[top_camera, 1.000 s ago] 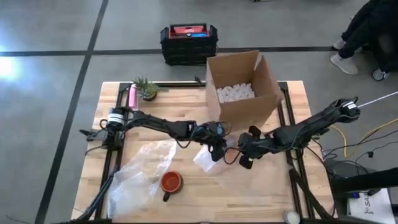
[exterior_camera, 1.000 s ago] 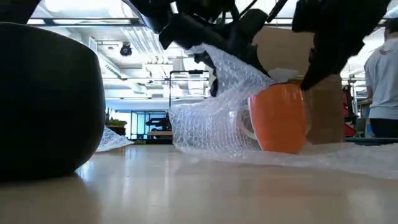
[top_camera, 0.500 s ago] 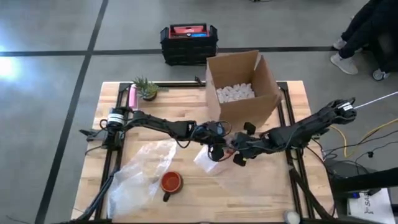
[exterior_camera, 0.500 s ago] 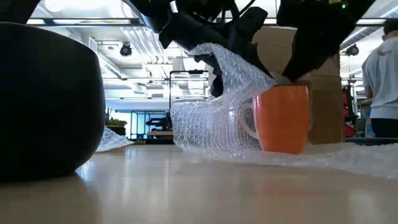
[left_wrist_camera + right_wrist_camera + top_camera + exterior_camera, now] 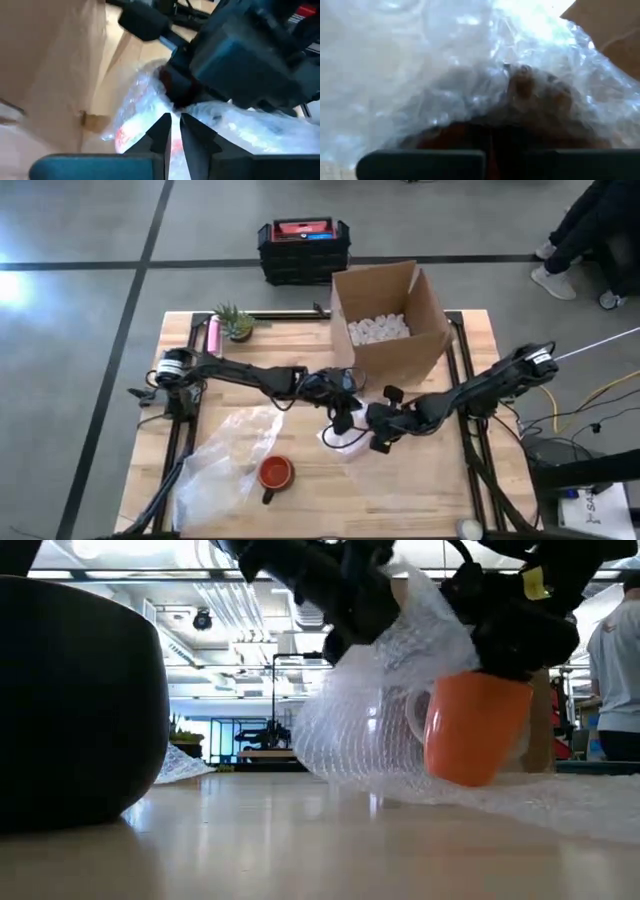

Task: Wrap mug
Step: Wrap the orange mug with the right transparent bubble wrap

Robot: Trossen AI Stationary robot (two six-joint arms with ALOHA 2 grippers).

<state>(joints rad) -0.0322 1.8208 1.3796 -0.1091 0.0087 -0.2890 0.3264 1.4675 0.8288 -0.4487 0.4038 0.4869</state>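
Left gripper [image 5: 343, 417]: I see it pinching clear bubble wrap [image 5: 370, 730].
Right gripper [image 5: 380, 432]: I see it clamping the orange ceramic mug [image 5: 475, 728], tilted.
Risk: I fear the wrap slipping free between the jaws.

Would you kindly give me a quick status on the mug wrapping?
Left gripper pinching bubble wrap. Right gripper on orange mug, tilted, wrap draped over it. Cardboard box close behind; second mug clear.

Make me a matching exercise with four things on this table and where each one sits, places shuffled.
Things:
1. orange mug
2. cardboard box
3. red mug
4. small plant

Places:
A. table's far left corner
B. beside loose plastic, near edge
C. tilted among bubble wrap, between both arms
D. far side, holding white pieces

Pairs: 1-C, 2-D, 3-B, 4-A
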